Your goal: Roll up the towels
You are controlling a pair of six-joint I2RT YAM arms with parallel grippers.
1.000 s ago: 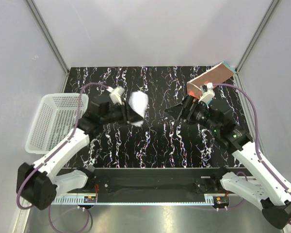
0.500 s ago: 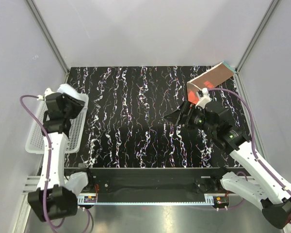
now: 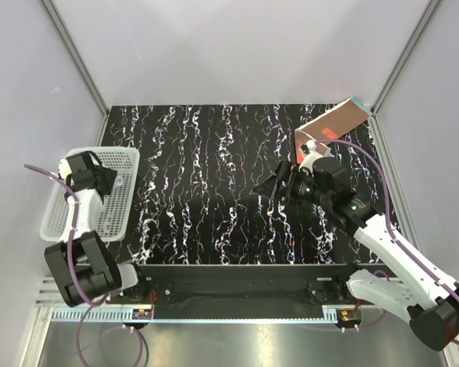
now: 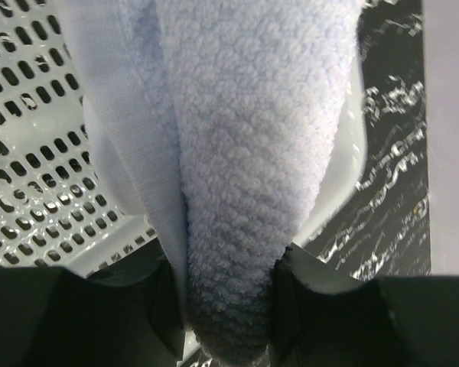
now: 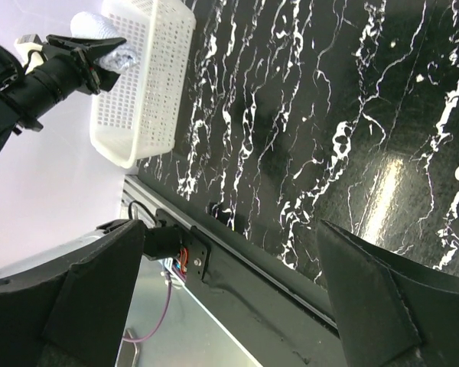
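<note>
My left gripper point(image 4: 229, 283) is shut on a rolled pale blue towel point(image 4: 245, 153), which fills most of the left wrist view. The roll hangs over the inside of the white perforated basket point(image 4: 30, 153). From above, the left gripper point(image 3: 107, 182) sits over the basket point(image 3: 92, 200) at the table's left. In the right wrist view the towel point(image 5: 99, 27) shows in the left gripper point(image 5: 99, 50) above the basket point(image 5: 145, 84). A brown cardboard box lies at the back right corner. In front of it my right gripper point(image 3: 279, 185) hovers open and empty over the marble top.
The black marble-patterned table point(image 3: 214, 153) is walled by pale panels on three sides. A black rail with cables point(image 5: 237, 267) runs along the near edge below my right gripper point(image 5: 229, 283).
The left arm has swung from mid-table leftward to over the basket, carrying the pale blue towel. The right gripper has crept slightly left and stayed open.
</note>
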